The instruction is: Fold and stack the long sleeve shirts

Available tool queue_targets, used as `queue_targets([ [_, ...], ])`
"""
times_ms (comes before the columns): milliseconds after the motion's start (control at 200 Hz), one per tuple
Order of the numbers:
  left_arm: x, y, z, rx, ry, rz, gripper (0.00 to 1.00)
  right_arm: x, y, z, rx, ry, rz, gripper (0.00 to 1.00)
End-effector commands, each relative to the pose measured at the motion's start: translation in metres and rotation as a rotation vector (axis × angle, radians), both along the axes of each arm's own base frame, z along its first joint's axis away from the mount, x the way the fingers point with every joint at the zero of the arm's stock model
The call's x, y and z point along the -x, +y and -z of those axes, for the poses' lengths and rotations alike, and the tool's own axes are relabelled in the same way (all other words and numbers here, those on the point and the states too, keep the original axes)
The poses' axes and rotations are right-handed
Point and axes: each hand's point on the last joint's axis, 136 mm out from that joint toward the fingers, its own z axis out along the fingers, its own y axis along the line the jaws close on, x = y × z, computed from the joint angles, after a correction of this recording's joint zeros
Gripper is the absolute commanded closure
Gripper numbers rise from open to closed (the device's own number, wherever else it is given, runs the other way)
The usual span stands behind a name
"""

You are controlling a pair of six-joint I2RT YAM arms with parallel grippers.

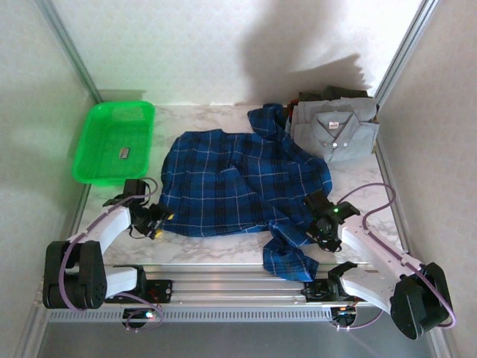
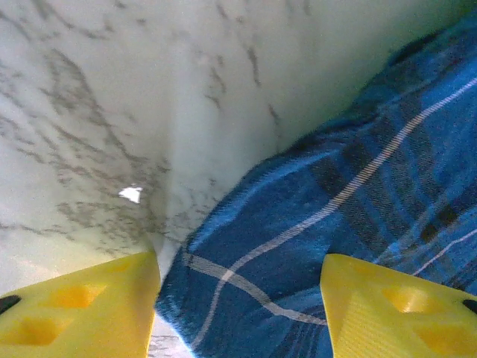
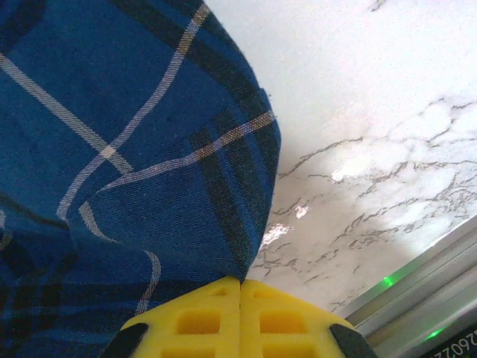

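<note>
Plaid shirt [image 1: 238, 179] being folded: right gripper [image 3: 240, 285] clamped on its right edge, left gripper [image 2: 240, 262] apart astride left hem; closure there judged needed next.

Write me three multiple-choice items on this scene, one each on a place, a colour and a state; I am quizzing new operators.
1. Where does the green basket stand? A. far left B. far right C. near centre
2. What colour is the topmost folded shirt at the far right? A. red B. grey C. yellow
3. How is the left gripper? A. shut on the basket B. shut, empty C. open
1 A: it sits by the left wall. 2 B: its cloth is plain grey. 3 C: its yellow fingers stand apart at the plaid shirt's edge.
</note>
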Motion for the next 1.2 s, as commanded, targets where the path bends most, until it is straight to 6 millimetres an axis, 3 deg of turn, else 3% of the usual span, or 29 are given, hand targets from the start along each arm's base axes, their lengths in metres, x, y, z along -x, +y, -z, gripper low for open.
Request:
queue_targets([
  [0,0.01,-0.007,0.003,0.028,0.012,0.021,0.4,0.001,-0.003,-0.007,0.017,0.013,-0.015,1.0],
  [100,0.022,-0.012,0.011,0.061,0.034,0.003,0.43,0.0,-0.001,-0.006,0.012,0.012,-0.015,1.0],
  [200,0.018,-0.014,0.007,0.069,0.013,-0.01,0.5,-0.002,0.0,-0.007,0.01,0.007,-0.018,1.0],
  [375,-0.001,-0.012,0.001,0.051,-0.016,0.01,0.82,-0.006,0.001,-0.01,0.017,0.011,-0.034,1.0],
  [531,-0.028,-0.002,-0.024,-0.017,-0.074,0.045,1.0,-0.02,0.006,-0.032,0.012,-0.041,-0.07,1.0],
  [846,-0.064,0.002,-0.049,-0.027,-0.145,0.078,1.0,-0.061,0.009,-0.072,0.031,-0.085,-0.17,1.0],
  [1016,-0.086,0.002,-0.053,-0.026,-0.164,0.116,1.0,-0.081,0.006,-0.07,0.014,-0.078,-0.186,1.0],
  [1196,-0.096,0.001,-0.04,-0.025,-0.137,0.153,1.0,-0.097,0.008,-0.06,0.006,-0.053,-0.209,1.0],
])
